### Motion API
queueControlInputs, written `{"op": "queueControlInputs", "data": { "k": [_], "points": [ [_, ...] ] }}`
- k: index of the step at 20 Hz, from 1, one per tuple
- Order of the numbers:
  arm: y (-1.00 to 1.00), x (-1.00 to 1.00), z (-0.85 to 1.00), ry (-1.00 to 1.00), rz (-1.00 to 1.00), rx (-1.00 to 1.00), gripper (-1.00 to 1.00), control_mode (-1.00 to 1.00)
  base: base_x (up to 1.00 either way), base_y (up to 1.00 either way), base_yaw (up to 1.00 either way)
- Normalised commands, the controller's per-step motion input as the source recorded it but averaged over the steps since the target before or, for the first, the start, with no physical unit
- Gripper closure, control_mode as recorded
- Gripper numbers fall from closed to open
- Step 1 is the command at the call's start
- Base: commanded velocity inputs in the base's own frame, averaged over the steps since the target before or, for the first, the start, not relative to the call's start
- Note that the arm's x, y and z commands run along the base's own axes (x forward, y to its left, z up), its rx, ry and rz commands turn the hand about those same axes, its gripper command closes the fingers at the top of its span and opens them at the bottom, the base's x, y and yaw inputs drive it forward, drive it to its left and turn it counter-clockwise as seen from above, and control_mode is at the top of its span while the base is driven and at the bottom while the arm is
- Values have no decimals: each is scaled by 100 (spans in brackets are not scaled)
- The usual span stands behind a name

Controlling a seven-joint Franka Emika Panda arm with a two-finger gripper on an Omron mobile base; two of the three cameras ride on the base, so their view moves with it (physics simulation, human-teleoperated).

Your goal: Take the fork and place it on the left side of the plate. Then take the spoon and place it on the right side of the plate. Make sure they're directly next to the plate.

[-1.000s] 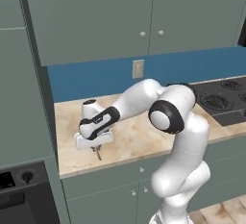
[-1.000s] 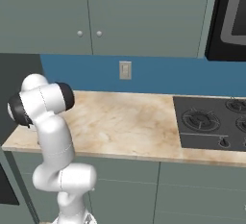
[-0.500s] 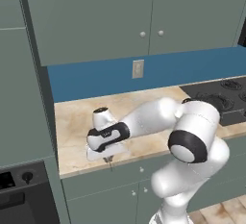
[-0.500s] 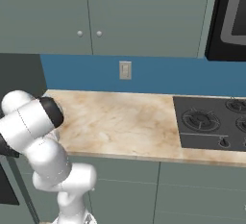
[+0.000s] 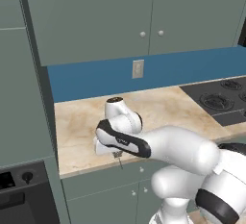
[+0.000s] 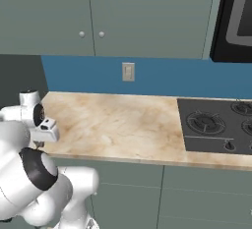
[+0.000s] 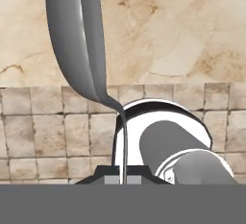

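Observation:
My gripper (image 7: 123, 177) is shut on the thin handle of the spoon (image 7: 77, 40), a grey metal spoon whose oval bowl points away from the hand. From the left base camera, the gripper (image 5: 116, 154) hangs at the front edge of the marble counter (image 5: 163, 107), near its left end, and the spoon (image 5: 119, 161) dangles below it. In the right base view the gripper (image 6: 39, 144) sits at the counter's (image 6: 123, 125) front left corner. The fork and the plate are out of view.
A black cooktop (image 5: 218, 103) (image 6: 216, 125) takes up the counter's right end. A wall outlet (image 5: 138, 68) sits on the blue backsplash under the upper cabinets. A tall cabinet and a dark oven front (image 5: 19, 189) stand left of the counter. Tiled floor (image 7: 53, 131) lies below the counter edge.
The hand has shifted right and toward the counter's front edge with the spoon. The arm's elbow has swung down and to the right.

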Motion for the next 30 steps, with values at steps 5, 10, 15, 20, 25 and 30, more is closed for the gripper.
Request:
{"op": "queueControlInputs", "data": {
  "k": [5, 10, 15, 20, 25, 30],
  "points": [
    [-8, -27, 76, -7, -6, 2, 100, -100, 0, 0, 0],
    [-2, -12, 60, -17, -3, 1, 100, -100, 0, 0, 0],
    [-3, 0, 44, -9, 0, 1, 100, -100, 0, 0, 0],
    [-8, 0, 11, 1, 0, 1, 100, -100, 0, 0, 0],
    [0, 0, 0, 0, 0, 0, 100, -100, 0, 0, 0],
    [0, 0, 0, 0, 0, 0, 100, -100, 0, 0, 0]
  ]
}}
